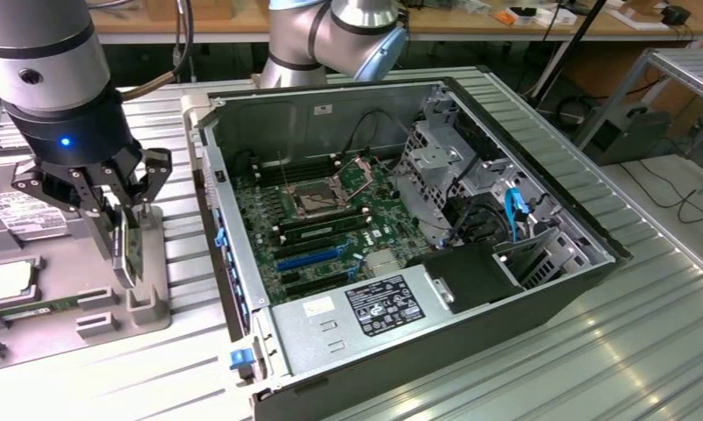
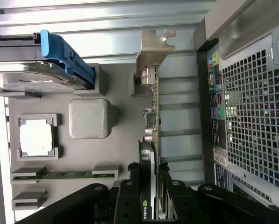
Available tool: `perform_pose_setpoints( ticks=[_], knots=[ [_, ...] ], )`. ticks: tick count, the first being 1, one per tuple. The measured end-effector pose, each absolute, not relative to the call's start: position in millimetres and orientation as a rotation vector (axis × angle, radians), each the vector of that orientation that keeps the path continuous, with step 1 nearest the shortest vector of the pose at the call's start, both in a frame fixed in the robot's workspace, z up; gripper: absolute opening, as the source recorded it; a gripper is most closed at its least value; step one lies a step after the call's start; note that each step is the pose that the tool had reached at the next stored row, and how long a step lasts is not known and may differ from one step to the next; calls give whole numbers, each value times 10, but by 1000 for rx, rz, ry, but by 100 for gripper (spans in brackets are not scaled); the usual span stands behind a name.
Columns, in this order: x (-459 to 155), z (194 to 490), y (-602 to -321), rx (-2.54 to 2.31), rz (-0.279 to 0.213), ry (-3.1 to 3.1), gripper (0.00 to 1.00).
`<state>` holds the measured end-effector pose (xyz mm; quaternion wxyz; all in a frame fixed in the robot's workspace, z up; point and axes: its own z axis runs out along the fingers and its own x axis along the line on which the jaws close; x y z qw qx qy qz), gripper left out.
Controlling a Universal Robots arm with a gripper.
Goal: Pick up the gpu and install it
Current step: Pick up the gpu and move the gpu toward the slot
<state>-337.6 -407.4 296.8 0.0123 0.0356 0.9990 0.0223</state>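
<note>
The grasp step is judged to be in hand. The gripper (image 2: 148,173) is closed narrowly on the gpu (image 2: 147,148), with one finger pressed to each face. The thin green card, with its black plastic shroud and silver bracket (image 2: 153,49), is held on edge above the matte grey holder (image 2: 120,144). A straight, untwisted carry would be called for. Beyond, the open steel computer case (image 1: 327,101) is seen.

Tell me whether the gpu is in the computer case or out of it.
Out. The gpu is held on its edge above the grey holder, outside the open case, with the end effector at it.
</note>
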Motion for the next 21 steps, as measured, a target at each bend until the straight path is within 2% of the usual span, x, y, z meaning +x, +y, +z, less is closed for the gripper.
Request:
perform_pose_setpoints(
  ticks=[6,10,16,21],
  knots=[
    [-3376,2997,-4074,111,71,3114,27],
    [-3375,3120,-4074,111,71,3114,27],
    [-3375,3360,-4074,111,71,3114,27],
    [-3376,3757,-4074,112,71,3114,27]
  ],
)
